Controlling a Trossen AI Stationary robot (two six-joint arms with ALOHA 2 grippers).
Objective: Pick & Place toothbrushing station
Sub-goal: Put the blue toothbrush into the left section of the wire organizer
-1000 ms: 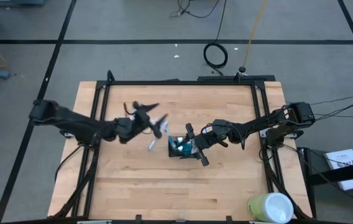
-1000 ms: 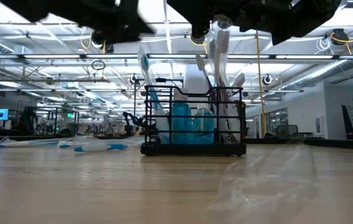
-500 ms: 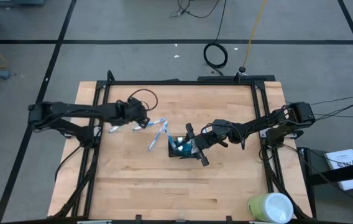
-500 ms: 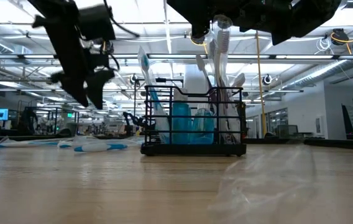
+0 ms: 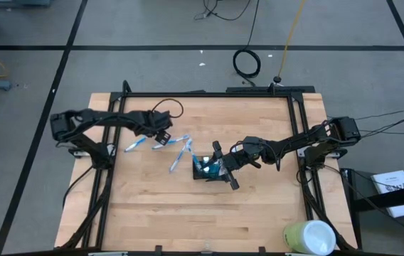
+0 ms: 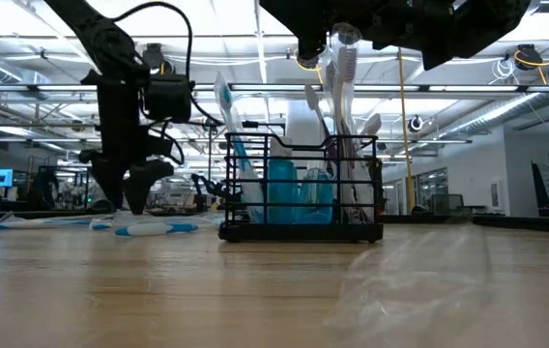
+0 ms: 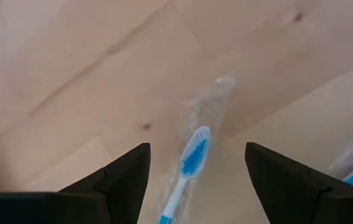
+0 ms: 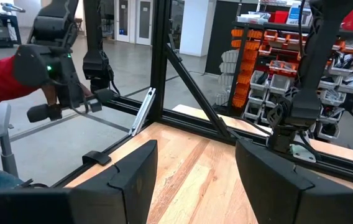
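The toothbrushing station (image 5: 203,168), a small black wire holder, stands near the table's middle. In the low view (image 6: 299,193) it holds several upright toothbrushes and blue items. My right gripper (image 5: 223,166) is open and hovers over its right part, seen at the top of the low view (image 6: 371,24). My left gripper (image 5: 161,136) is open and points down just above the table (image 6: 131,193). A blue-and-white toothbrush in clear wrap (image 7: 191,158) lies flat on the wood below its fingers. Two more wrapped toothbrushes (image 5: 134,145) (image 5: 181,151) lie flat beside it.
The large black metal frame (image 5: 209,93) surrounds the table. A green-and-white cup (image 5: 309,237) sits at the near right corner. A crumpled clear wrapper (image 6: 410,280) lies near the low camera. A person in red (image 8: 2,74) is beyond the table's near side.
My left gripper has come down from high above the table and turned its fingers downward. It now stands just over the wrapped toothbrushes left of the holder. The toothbrushes, the holder and my right gripper have stayed put.
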